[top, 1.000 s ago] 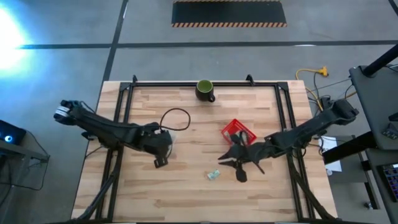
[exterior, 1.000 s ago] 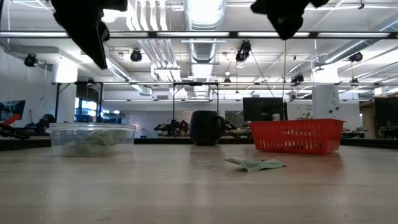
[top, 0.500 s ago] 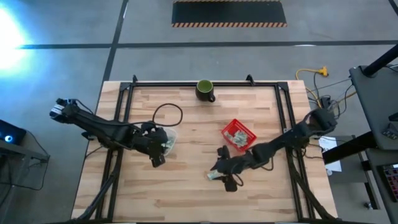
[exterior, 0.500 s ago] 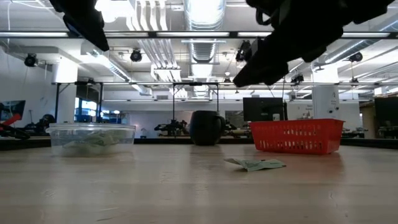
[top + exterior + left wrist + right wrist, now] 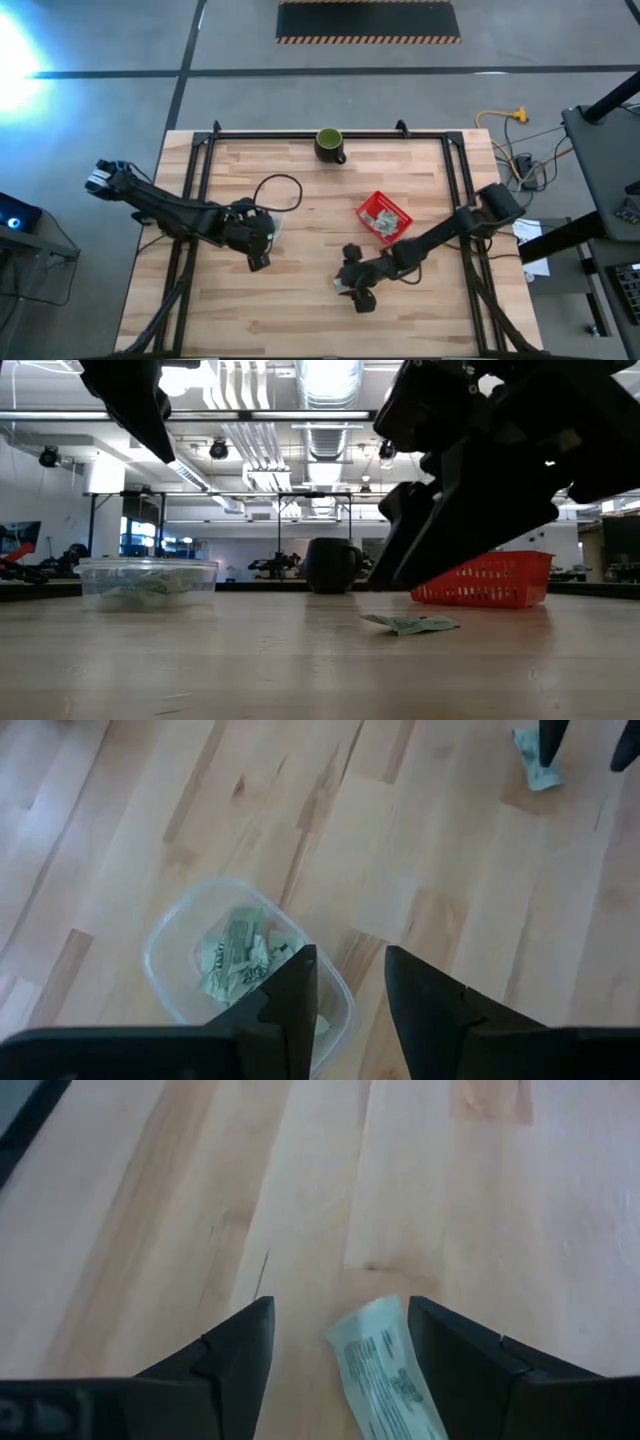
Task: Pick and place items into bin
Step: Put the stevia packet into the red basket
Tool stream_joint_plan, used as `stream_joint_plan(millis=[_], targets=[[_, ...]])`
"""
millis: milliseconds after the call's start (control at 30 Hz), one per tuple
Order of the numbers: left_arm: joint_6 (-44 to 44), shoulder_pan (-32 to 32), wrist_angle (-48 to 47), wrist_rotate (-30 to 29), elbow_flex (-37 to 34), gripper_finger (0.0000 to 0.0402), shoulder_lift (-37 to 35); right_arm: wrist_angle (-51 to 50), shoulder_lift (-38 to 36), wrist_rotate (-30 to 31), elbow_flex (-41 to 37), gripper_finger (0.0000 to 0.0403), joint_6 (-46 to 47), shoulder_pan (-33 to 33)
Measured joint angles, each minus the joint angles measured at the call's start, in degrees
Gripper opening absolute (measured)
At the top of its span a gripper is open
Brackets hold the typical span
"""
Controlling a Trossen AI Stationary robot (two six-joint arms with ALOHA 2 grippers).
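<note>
Right claw (image 5: 335, 1345) spread wide over one packet (image 5: 385, 1365) lying flat on the counter (image 5: 300, 310), ready to pinch. Left claw (image 5: 350, 985) partly spread, holding nothing, over clear tub (image 5: 165, 955) of packets.

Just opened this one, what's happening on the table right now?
Two arms are sorting small wrapped packets. The right end effector hangs low over a loose packet on the wooden table, fingers open to either side of it, not yet gripping. The left end effector hovers above a clear tub already holding several packets, nothing visible between its fingers. A red basket holds more packets, and a dark green mug sits at the far edge.
</note>
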Motion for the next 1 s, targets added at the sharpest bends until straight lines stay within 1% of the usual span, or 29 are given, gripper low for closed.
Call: stream_joint_plan(millis=[267, 367, 567, 633, 767, 1000], targets=[[0.5, 0.0, -0.1, 0.0, 0.0, 0.0103, 0.1, -0.4, 5.1, 0.8, 2.5, 0.0221, -0.3, 0.0], [0.5, 0.0, 0.0, 0.0, 0.0, 0.0103, 0.0, -1.1, 6.6, 1.1, 3.7, 0.0221, 0.9, 0.0], [0.5, 0.0, 0.0, 0.0, 0.0, 0.0103, 0.0, -3.9, 7.2, 1.2, 4.8, 0.0209, 1.7, 0.0], [0.5, 0.0, 0.0, 0.0, 0.0, 0.0103, 0.0, -4.7, 6.8, 1.4, 4.8, 0.0199, 1.5, 0.0], [0.5, 0.0, 0.0, 0.0, 0.0, 0.0103, 0.0, -7.8, 5.7, 4.2, 4.6, 0.0172, 1.2, 0.0], [0.5, 0.0, 0.0, 0.0, 0.0, 0.0103, 0.0, -9.4, 5.0, 4.9, 4.5, 0.0104, 0.2, 0.0]])
